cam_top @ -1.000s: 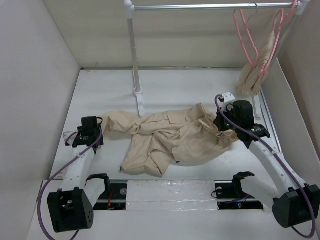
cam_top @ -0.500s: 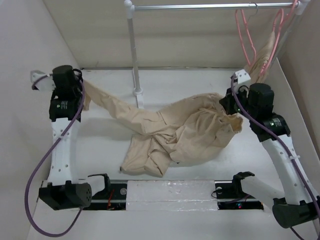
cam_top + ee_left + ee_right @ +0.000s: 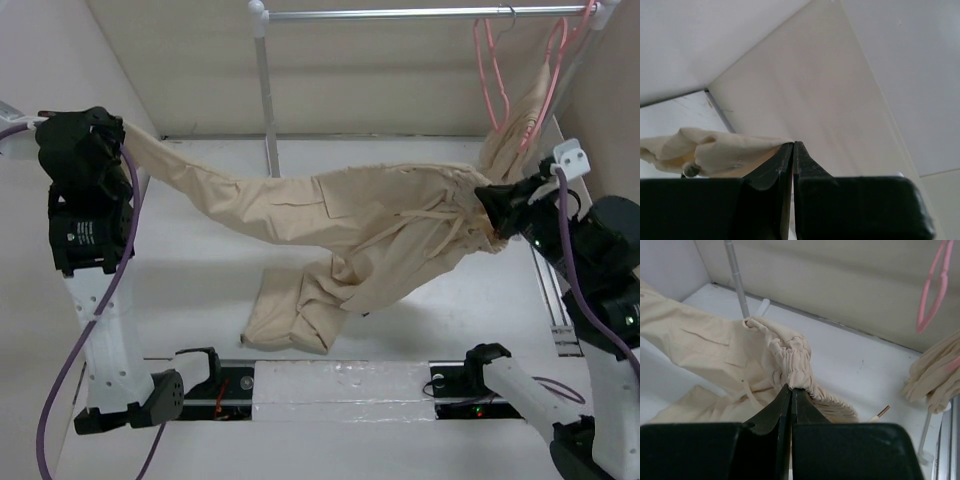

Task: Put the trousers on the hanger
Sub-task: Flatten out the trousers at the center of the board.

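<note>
**A:** What are the two pincers doing?

**B:** Both are pressed together on cloth. The left gripper [image 3: 118, 128] pinches the end of one leg of the trousers [image 3: 370, 215]. The right gripper [image 3: 492, 208] pinches the gathered elastic waistband. Between them the garment is stretched in the air.

**A:** Is all of it off the surface?

**B:** No. Below and between the pincers the other leg droops. Its end lies bunched on the white table [image 3: 190, 290], nearer the arm bases than either pincer.

**A:** And the hanger?

**B:** The pink hanger [image 3: 921, 322] hangs empty from the metal rail [image 3: 400, 13], above and beyond the right pincer and apart from the trousers. To its right, a smaller bunched beige garment [image 3: 932, 372] hangs from the same rail, close behind the right pincer. I cannot tell whether it touches the waistband.

**A:** What is the room like?

**B:** It is a pale booth. A cream back wall [image 3: 380, 80] stands beyond both pincers, and plain side walls close in on either hand. The left pincer is raised close beside the left wall [image 3: 50, 50]. The rail's white upright post [image 3: 265, 90] rises behind the stretched leg, between the pincers and nearer the left one. Its foot rests on the table. A metal track [image 3: 545, 290] runs along the table's edge below the right pincer.
</note>
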Available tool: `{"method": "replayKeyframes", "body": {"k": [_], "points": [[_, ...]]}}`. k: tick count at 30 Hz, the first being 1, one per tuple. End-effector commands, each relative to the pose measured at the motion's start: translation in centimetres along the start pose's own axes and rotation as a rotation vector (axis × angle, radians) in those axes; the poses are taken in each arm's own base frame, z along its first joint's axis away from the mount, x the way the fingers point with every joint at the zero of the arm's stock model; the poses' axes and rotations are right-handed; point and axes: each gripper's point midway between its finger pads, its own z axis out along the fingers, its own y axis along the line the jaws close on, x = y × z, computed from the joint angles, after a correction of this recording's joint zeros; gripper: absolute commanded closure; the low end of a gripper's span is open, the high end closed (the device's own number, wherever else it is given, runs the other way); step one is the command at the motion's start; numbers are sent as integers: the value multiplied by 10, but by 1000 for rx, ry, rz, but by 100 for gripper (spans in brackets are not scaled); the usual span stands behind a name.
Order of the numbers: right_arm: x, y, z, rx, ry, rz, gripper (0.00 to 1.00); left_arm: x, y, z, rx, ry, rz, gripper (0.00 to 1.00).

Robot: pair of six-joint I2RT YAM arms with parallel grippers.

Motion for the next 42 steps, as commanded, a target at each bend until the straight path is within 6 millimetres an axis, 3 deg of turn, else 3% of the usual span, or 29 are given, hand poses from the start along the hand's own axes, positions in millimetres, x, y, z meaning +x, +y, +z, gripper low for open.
{"method": "replayKeyframes", "body": {"k": [1, 3, 6, 9, 10, 11, 12, 14, 15, 16, 17, 18, 19, 20, 21, 22, 23, 24, 26, 28, 29, 30, 31, 32, 33, 35, 36, 39, 42], "points": [[-22, 1, -46, 46, -98, -1, 100, -25, 15, -21, -33, -74, 97, 100], [-23, -1, -62, 73, -101, -11, 100, -32, 26, -30, -52, -110, 112, 100], [-9, -12, -67, 132, -38, -26, 100, -13, 64, -24, -145, -88, 185, 100], [23, -28, -53, 208, 73, -29, 100, 22, 122, -19, -279, -29, 278, 100], [45, -38, -42, 251, 130, -31, 100, 44, 151, -15, -342, 14, 338, 100], [57, -45, -33, 281, 162, -33, 100, 50, 165, -13, -376, 14, 370, 100], [61, -52, -20, 305, 157, -40, 100, 65, 177, -4, -403, 48, 401, 100], [86, -66, 7, 355, 214, -53, 100, 91, 176, 14, -373, 135, 442, 98], [91, -73, 34, 370, 227, -56, 100, 119, 186, 38, -403, 203, 492, 97], [97, -85, 46, 399, 236, -51, 100, 123, 172, 57, -389, 208, 498, 97], [97, -94, 59, 417, 213, -48, 100, 133, 173, 73, -392, 232, 557, 94], [109, -104, 74, 436, 227, -43, 100, 171, 198, 105, -449, 313, 633, 93], [114, -113, 81, 446, 218, -36, 100, 167, 182, 127, -446, 306, 645, 91], [121, -135, 79, 503, 223, -16, 100, 176, 188, 141, -471, 343, 673, 72], [137, -148, 88, 518, 249, -2, 100, 196, 191, 173, -478, 398, 690, 59], [142, -153, 91, 506, 259, 11, 100, 203, 206, 174, -517, 477, 698, 55], [149, -161, 89, 534, 284, 12, 100, 215, 205, 174, -491, 526, 677, 46], [155, -166, 90, 561, 305, 6, 100, 223, 200, 172, -426, 544, 650, 30], [158, -170, 91, 580, 307, 12, 100, 224, 196, 166, -386, 552, 638, 23], [155, -177, 95, 595, 279, 15, 100, 219, 195, 150, -376, 572, 639, 23], [159, -182, 99, 606, 284, 32, 100, 231, 190, 136, -338, 622, 638, 26], [161, -188, 99, 617, 287, 45, 100, 224, 178, 117, -306, 623, 628, 26], [160, -188, 105, 589, 286, 60, 100, 239, 204, 96, -338, 680, 648, 26], [168, -185, 110, 566, 312, 89, 100, 248, 208, 79, -329, 706, 654, 26], [168, -186, 111, 559, 307, 95, 100, 246, 232, 55, -358, 712, 654, 25], [170, -179, 116, 512, 280, 104, 100, 246, 257, 36, -377, 704, 658, 15], [167, -175, 113, 506, 257, 104, 100, 241, 288, 25, -432, 703, 671, 14], [176, -155, 114, 430, 274, 118, 100, 248, 333, 22, -551, 720, 732, 17], [187, -134, 116, 351, 291, 130, 100, 259, 347, 33, -589, 706, 729, 26]]}}
